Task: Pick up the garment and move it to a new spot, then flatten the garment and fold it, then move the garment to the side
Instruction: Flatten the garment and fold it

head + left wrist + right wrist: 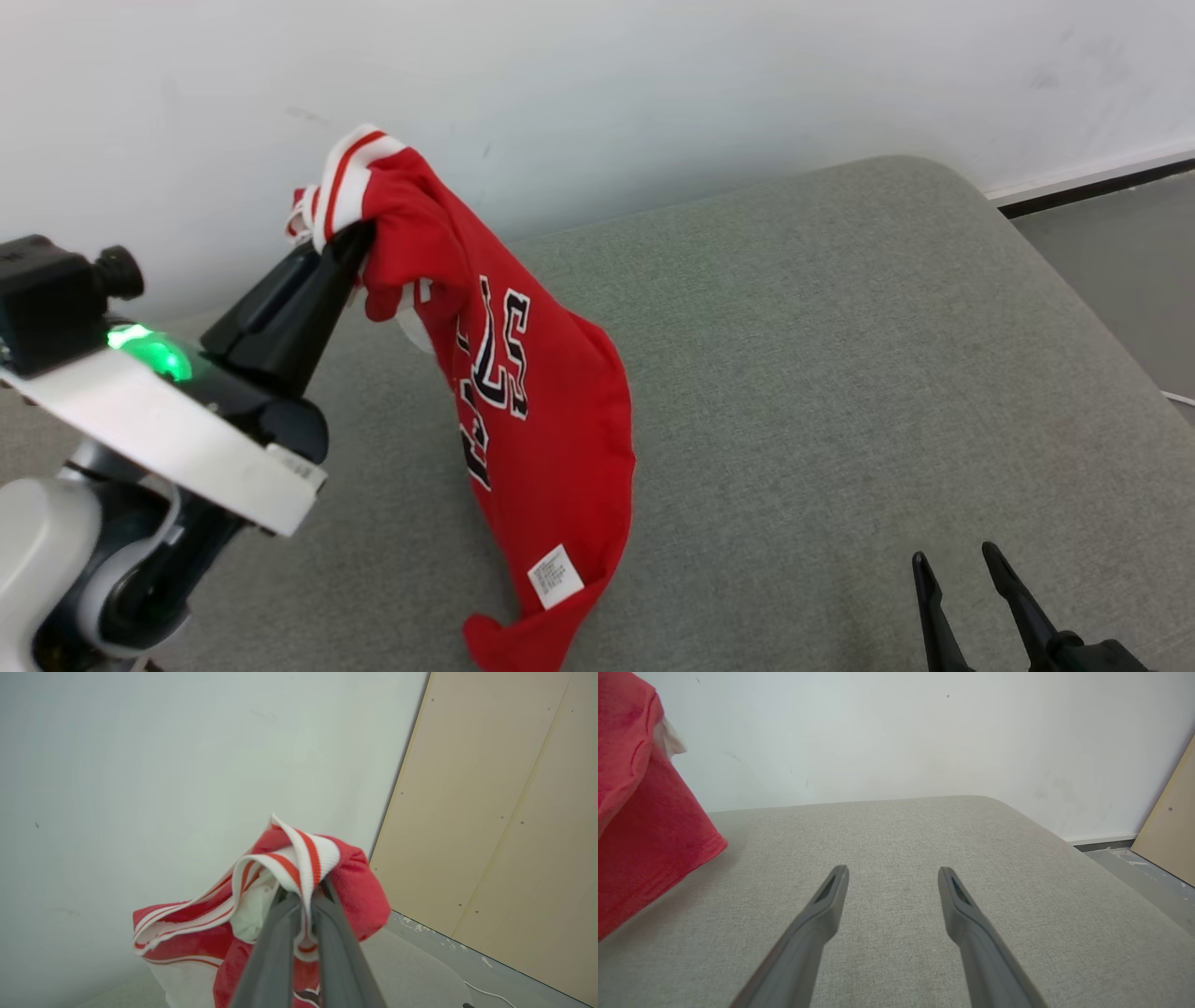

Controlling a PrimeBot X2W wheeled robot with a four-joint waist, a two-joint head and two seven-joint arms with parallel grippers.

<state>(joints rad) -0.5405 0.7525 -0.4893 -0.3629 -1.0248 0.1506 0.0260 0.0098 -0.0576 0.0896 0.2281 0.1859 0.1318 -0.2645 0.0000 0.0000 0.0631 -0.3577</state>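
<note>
Bright even light, soft faint shadows, wrist views blurred up close, edges bowed

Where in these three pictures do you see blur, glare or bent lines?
Head view: soft, even light; the garment is sharp, and a green light glares. Left wrist view: the left gripper is out of focus; the edges of the beige panel bow. Right wrist view: the garment at the left edge is blurred; the cushion weave is sharp.
</note>
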